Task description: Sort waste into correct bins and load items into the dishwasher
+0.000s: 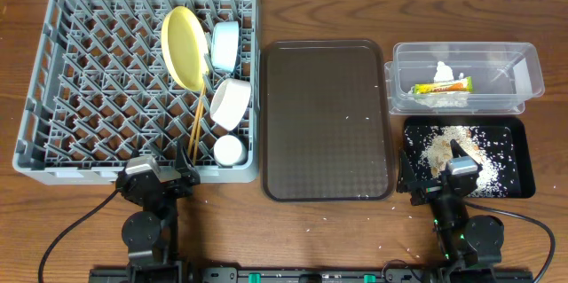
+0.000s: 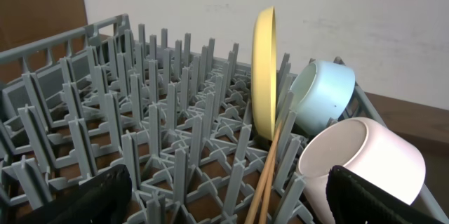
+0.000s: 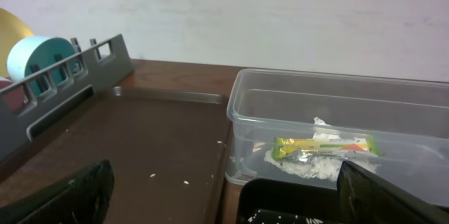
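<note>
Both arms are low at the near edge of the tabletop. The left claw (image 2: 228, 178) is spread wide and holds nothing, and so is the right claw (image 3: 224, 170).

Watch the left side. That claw sits right at the front wall of the dishwasher rack (image 1: 35, 79), and a careless forward sweep could clip the chopsticks (image 1: 196, 123), which only lean between pegs and look ready to slip through the grid. The yellow plate (image 1: 184, 48) stands on edge, so one knock could tip it onto the light blue bowl (image 1: 224, 45).

On the right, the claw hangs over the near end of the black tray (image 1: 524, 176). Drag through there and you'll push the rice scraps (image 1: 444, 145) out over the rim. A few grains already dot the brown tray (image 1: 327, 123).

The rack carries the plate, the blue bowl, the white bowl (image 1: 231, 104), the small white cup (image 1: 230, 150) and the chopsticks. The clear container (image 1: 532, 74) holds the snack wrapper (image 1: 441, 87) and a white scrap you can't identify from here. By the look of it, the sorting is all but done.
</note>
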Robot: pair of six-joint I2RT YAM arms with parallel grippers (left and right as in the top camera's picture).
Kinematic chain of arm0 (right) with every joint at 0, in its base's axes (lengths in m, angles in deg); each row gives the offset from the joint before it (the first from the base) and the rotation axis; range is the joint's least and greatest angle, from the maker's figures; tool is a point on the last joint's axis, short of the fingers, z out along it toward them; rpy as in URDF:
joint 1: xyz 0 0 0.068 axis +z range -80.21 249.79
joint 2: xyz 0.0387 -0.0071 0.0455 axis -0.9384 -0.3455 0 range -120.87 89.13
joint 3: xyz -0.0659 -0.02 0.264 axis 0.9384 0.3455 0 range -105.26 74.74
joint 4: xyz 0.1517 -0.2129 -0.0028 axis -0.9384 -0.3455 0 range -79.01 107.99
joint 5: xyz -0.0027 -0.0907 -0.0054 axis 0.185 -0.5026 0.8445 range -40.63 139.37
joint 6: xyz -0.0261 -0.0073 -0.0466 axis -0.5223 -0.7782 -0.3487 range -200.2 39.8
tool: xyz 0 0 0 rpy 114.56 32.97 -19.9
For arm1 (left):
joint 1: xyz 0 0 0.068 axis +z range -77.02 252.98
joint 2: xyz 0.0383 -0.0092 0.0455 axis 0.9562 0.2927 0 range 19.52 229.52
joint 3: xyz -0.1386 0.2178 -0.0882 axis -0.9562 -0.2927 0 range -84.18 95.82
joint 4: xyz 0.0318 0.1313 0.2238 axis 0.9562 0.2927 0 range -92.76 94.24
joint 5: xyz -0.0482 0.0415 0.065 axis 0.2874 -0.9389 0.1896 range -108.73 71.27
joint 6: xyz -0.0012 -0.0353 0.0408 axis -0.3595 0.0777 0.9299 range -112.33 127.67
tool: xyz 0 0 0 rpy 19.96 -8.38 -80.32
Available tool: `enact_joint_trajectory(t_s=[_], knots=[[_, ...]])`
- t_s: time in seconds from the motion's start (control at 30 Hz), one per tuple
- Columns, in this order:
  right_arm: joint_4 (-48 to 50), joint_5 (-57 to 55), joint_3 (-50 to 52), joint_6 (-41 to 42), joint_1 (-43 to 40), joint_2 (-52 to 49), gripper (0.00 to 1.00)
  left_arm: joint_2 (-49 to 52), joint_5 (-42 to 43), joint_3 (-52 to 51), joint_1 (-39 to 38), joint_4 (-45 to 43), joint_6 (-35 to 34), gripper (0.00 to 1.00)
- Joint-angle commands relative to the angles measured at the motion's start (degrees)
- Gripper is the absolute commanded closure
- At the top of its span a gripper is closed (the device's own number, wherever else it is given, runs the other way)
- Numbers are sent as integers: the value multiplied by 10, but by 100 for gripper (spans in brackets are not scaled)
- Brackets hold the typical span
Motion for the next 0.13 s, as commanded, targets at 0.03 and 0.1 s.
enact_joint_trajectory(t_s=[0.03, 0.1], knots=[[-2, 5, 1, -7, -4, 4, 1, -3, -2, -10, 2, 25, 12, 11], [-2, 4, 1, -7, -4, 4, 1, -3, -2, -10, 2, 25, 12, 11]])
